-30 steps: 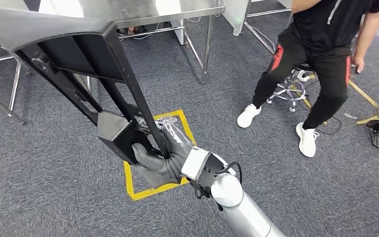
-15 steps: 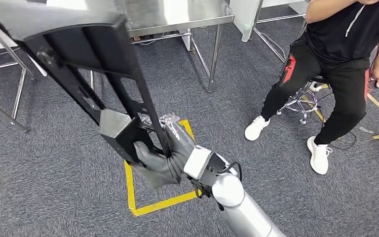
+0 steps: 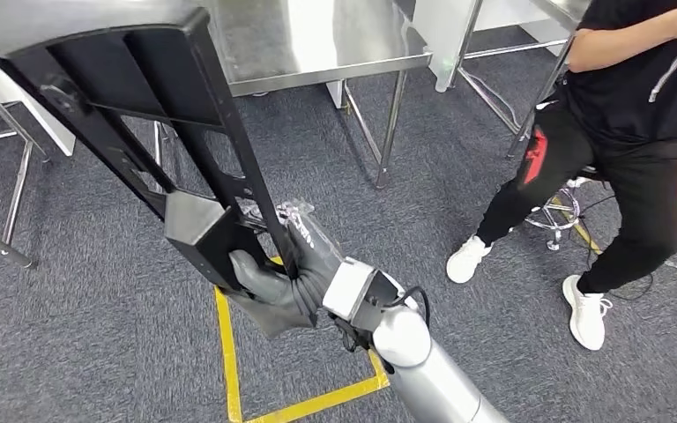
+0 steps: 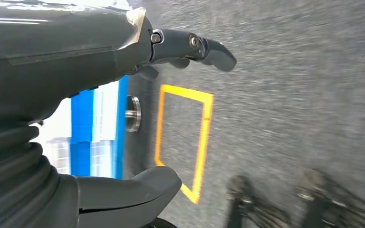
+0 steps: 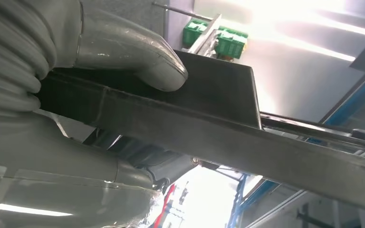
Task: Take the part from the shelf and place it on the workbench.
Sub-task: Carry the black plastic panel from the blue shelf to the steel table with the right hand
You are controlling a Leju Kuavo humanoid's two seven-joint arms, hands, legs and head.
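Now right hand [image 3: 282, 278] clamped on lower end of long black metal frame part [image 3: 154, 132], thumb pressed on its flat bar in right wrist view [image 5: 138, 57]. Part off shelf, carried in air, long axis running up and away from hand toward steel workbench [image 3: 335, 62]; far end near bench's near-left corner, not resting on it. Left hand [image 4: 123, 95] holds nothing, fingers apart, over grey carpet and yellow tape square [image 4: 183, 142]; right hand clearly nearer. Against earlier frames: whole view shifted, bench closer, seated person [image 3: 635, 150] further right; grip unchanged.
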